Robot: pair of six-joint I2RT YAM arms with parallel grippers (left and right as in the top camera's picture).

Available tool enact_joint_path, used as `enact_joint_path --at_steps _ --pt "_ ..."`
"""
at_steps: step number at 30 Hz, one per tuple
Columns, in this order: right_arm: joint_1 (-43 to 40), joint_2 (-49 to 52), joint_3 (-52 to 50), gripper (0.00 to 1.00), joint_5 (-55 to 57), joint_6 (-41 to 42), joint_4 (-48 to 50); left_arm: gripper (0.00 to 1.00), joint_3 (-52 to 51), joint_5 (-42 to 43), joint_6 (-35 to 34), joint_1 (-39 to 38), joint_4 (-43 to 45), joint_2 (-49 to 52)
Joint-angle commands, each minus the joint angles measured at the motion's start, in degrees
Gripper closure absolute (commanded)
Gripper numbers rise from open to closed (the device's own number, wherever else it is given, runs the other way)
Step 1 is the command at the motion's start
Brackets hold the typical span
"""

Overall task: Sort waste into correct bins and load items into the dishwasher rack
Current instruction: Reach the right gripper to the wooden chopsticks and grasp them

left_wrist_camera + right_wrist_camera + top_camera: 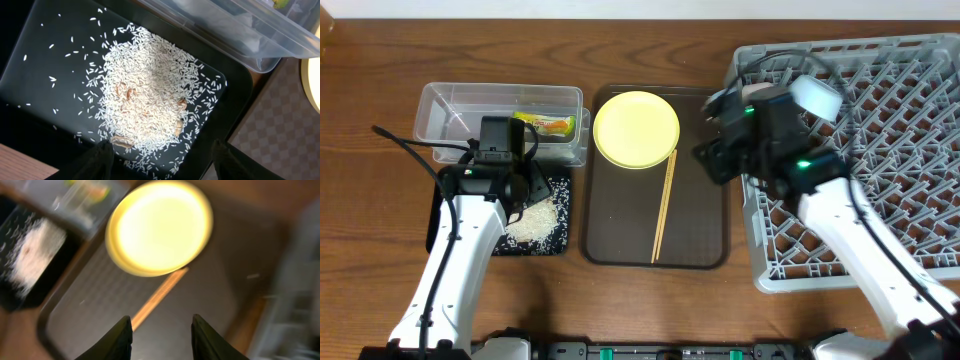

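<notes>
Rice point(145, 95) beneath splayed left gripper point(162, 162); right gripper point(162, 340) splayed, facing plate point(160, 227)

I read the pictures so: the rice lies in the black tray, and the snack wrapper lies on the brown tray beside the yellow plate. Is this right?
Not quite. The snack wrapper lies in the clear tub, not on the brown tray, as the overhead view shows. The rice is indeed in the black tray.
</notes>
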Motion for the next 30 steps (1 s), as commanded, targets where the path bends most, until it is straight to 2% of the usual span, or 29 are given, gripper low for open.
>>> enact_joint_path --at_steps 1,8,14,17,30 --pt "4.59 4.0 0.0 0.65 2.51 4.98 -1.11 0.34 -0.35 -1.11 -0.31 0.24 0.07 -0.26" --pt "11.32 12.13 0.0 0.66 10.88 15.89 -1.33 0.34 -0.35 -1.11 -0.31 0.24 0.07 -0.28" --pt "14.14 17.73 0.02 0.7 16.94 22.91 -1.33 0.34 -0.35 -1.11 -0.31 0.24 0.17 -0.26" --pt "14.82 20.13 0.02 0.69 19.02 25.92 -1.18 0.34 -0.35 -1.11 -0.31 0.24 0.15 -0.26" --pt "15.02 22.01 -0.02 0.7 20.92 29.09 0.22 0.34 -0.35 -1.09 -0.33 0.24 0.22 -0.26"
